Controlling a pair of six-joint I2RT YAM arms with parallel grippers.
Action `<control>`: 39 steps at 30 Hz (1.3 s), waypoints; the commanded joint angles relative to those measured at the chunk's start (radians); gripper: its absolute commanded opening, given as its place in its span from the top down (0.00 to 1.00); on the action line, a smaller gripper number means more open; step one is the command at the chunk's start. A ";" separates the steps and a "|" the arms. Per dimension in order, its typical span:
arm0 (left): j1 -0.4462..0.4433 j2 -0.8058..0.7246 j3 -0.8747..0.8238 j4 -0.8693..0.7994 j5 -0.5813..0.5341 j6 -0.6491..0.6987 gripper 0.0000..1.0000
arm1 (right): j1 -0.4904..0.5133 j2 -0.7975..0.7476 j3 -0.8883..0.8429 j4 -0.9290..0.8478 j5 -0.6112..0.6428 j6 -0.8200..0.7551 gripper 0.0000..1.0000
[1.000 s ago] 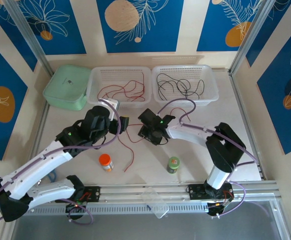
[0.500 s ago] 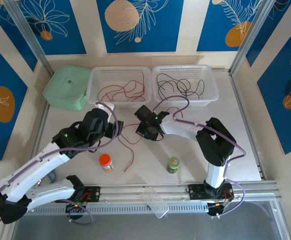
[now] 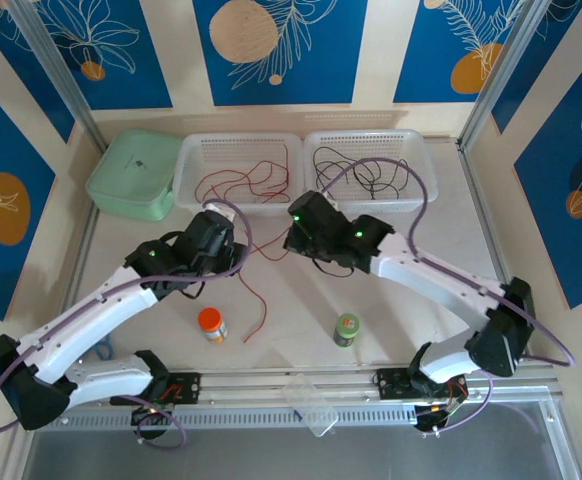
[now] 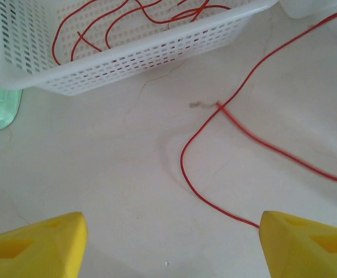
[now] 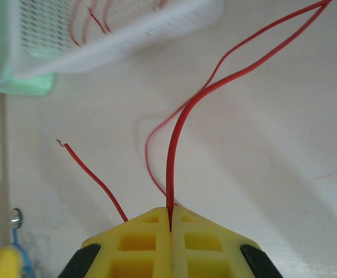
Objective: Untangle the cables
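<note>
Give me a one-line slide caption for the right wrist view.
Right gripper, jaws shut on a red cable, with the white basket beyond.

A thin red cable is pinched between the right gripper's shut jaws and runs slack straight ahead of them. A loose red end lies just left of them. More red cables and black cables lie coiled farther ahead.

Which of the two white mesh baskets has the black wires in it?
The white perforated plastic basket on the right, farther from the pale green lidded box. Its thin wires are black; the other white basket, beside that box, holds red wires.
</note>
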 commanded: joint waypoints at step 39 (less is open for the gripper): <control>0.067 0.262 -0.159 0.242 0.200 -0.048 0.29 | -0.027 -0.145 0.595 -0.134 0.102 -0.433 1.00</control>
